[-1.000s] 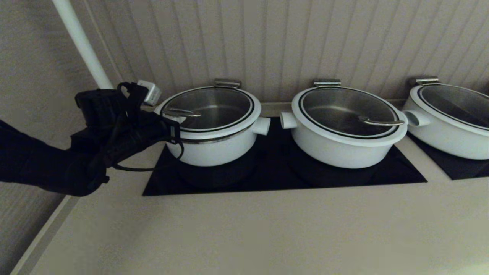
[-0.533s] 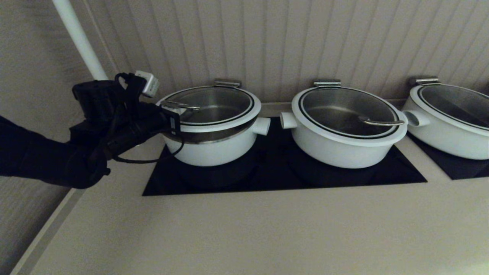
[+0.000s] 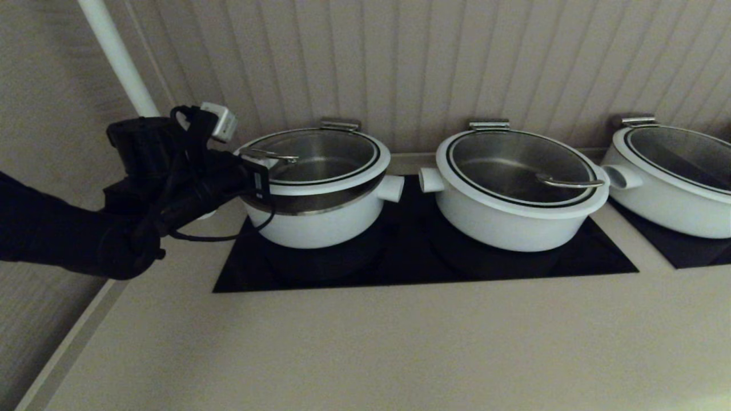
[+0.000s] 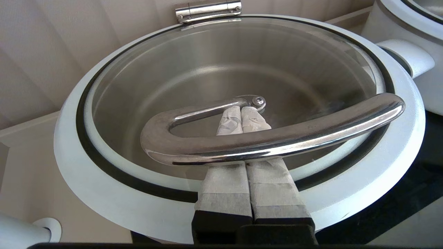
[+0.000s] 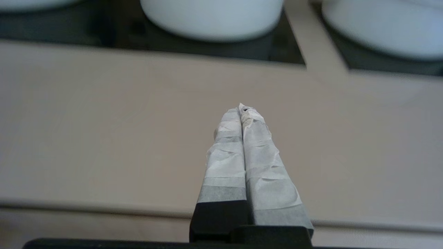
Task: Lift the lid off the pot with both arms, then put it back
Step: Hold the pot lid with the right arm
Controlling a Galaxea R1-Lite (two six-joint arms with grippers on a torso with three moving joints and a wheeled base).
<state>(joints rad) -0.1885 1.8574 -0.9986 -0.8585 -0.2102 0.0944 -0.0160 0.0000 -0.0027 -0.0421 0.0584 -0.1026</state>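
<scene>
While the left tool (image 4: 244, 116), fingers pressed together, sits hooked under the steel handle (image 4: 263, 138), the lid (image 3: 316, 160) tilts up on its left over the pot (image 3: 317, 220); right tool (image 5: 244, 110), closed on nothing, hangs over bare surface (image 5: 104, 121), well apart.

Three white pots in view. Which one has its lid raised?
The leftmost pot: its lid is tilted up, showing a dark gap, with the left hand hooked under its handle. The other two lids sit flat.
</scene>
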